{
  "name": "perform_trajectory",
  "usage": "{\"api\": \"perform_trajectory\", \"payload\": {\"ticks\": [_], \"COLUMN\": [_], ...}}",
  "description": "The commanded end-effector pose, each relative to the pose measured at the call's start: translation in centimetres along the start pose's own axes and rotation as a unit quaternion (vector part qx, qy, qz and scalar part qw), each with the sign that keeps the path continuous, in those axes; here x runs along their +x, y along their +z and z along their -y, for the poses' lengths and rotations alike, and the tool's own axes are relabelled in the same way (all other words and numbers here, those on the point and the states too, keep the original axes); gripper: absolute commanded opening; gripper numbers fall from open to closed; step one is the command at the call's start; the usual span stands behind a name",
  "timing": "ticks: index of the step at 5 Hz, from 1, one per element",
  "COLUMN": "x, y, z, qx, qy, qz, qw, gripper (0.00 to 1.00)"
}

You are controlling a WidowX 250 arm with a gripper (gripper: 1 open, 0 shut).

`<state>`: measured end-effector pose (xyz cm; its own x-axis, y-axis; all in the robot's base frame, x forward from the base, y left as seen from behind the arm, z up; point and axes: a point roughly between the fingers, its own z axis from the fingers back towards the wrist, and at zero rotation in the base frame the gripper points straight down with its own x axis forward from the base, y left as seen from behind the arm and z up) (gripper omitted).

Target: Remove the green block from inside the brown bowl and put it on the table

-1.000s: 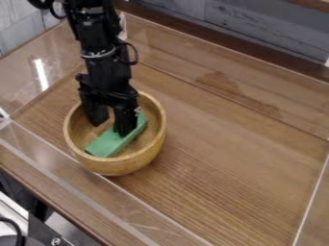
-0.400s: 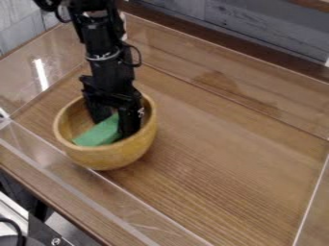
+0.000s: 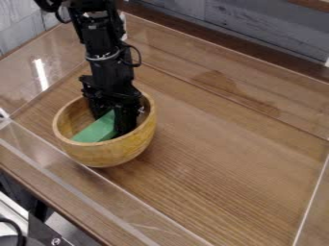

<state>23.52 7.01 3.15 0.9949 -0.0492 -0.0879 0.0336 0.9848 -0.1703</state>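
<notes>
The bowl (image 3: 103, 135) sat on the surface (image 3: 232, 144) toward its left side, close to the low clear wall (image 3: 26, 58) that bordered that edge. Inside the bowl lay the block (image 3: 94, 131), bright green, slanting from the bowl's floor up toward the right inner wall, with its near end low and toward the front-left. The black arm (image 3: 96, 34) came down from above the bowl's far rim, pointing almost straight down, and the tool (image 3: 119, 120) reached into the bowl at its right half. Its dark fingers (image 3: 125, 117) stood close together over the upper end of the block; the tool was closed, and it appeared to have the block's upper end pinched between the fingers, though the fingers hid the contact itself. The block's lower part remained visible to the left of the tool and still rested within the bowl, below the rim. To the right of the bowl the surface showed long plank lines and a pale glare patch. A second clear wall (image 3: 52, 183) ran along the front, just before the bowl.
</notes>
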Motion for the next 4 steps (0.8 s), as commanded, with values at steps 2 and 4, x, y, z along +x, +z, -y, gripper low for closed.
{"api": "perform_trajectory", "payload": {"ticks": [2,4], "x": [-0.6,-1.2], "y": [0.3,0.6], "z": [1.6,2.7], "qx": [-0.018,-0.032], "qy": [0.004,0.012], "qz": [-0.022,-0.044], "qw": [0.9996,0.9985], "gripper": [0.0,0.0]}}
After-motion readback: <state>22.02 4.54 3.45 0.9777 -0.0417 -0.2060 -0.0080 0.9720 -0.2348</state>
